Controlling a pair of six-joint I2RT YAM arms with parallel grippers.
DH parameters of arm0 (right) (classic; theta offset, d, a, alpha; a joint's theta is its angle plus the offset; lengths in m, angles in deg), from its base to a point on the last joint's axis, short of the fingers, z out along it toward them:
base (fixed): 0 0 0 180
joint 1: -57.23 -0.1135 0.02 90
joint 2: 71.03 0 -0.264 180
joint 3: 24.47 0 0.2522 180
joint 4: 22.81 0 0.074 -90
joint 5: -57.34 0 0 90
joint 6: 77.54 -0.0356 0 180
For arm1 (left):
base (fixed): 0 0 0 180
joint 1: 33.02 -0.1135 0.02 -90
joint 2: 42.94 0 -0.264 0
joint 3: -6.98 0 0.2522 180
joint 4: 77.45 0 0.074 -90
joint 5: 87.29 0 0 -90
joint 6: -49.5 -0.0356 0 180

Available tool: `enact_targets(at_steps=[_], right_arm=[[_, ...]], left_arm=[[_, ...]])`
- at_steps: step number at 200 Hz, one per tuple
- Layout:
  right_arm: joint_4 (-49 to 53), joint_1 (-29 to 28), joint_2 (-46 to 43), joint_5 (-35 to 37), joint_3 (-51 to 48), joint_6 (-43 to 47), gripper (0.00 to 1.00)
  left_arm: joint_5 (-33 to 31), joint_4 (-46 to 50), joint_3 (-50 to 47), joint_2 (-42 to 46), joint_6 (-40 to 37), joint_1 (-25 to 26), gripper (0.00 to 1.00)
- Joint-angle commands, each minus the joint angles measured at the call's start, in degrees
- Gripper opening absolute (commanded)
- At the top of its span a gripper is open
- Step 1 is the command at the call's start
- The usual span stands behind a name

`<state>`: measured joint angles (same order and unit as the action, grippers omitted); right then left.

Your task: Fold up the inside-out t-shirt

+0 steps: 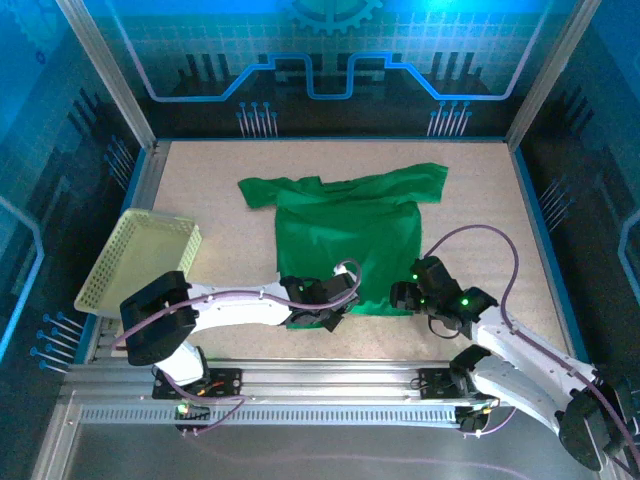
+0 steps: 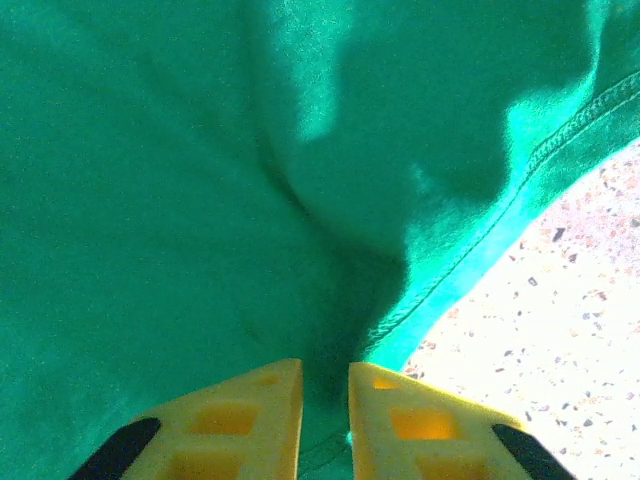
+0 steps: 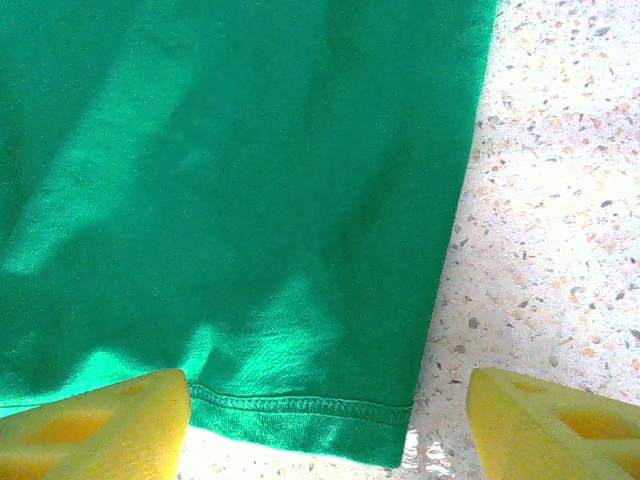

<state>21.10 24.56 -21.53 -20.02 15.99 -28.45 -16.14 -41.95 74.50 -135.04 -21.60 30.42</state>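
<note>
Basket [image 1: 140, 262]: pale yellow-green, tilted at the table's [image 1: 480, 200] 9 o'clock edge.
Left gripper [image 2: 325, 375]: at the shirt's 6 o'clock hem edge, jaws nearly together, cloth bunched between.
Inside-out t-shirt [image 1: 345, 225]: bright green, spread flat mid-table, collar toward 12 o'clock.
Right gripper [image 3: 325, 430]: jaws wide apart, straddling the 5 o'clock hem corner.

Speckled beige table [image 1: 480, 200]. Carrying green t-shirt [image 1: 345, 235] spread flat at centre; pale perforated basket [image 1: 140, 262] at left edge, apparently overhanging the rim.
</note>
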Motion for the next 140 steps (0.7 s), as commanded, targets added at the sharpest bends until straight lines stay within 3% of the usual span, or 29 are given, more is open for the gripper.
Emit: enact_targets(at_steps=[1, 28, 48, 140], right_arm=[[-0.9, 0.3, 0.6, -0.5, 1.6, 0.6, 0.74], [-0.9, 0.3, 1.0, -0.6, 2.0, 0.7, 0.74], [-0.6, 0.3, 0.8, -0.5, 2.2, 0.8, 0.75], [-0.7, 0.4, 1.3, -0.4, 2.2, 1.2, 0.75]], left_arm=[[-1.5, -0.4, -0.9, 1.6, -0.7, 0.3, 0.16], [-0.1, -0.9, -0.3, 0.8, -0.8, 0.4, 0.13], [2.0, -1.6, -0.9, 1.3, -1.0, 0.4, 0.27], [3.5, -3.5, -4.8, 2.4, -1.7, 2.5, 0.54]])
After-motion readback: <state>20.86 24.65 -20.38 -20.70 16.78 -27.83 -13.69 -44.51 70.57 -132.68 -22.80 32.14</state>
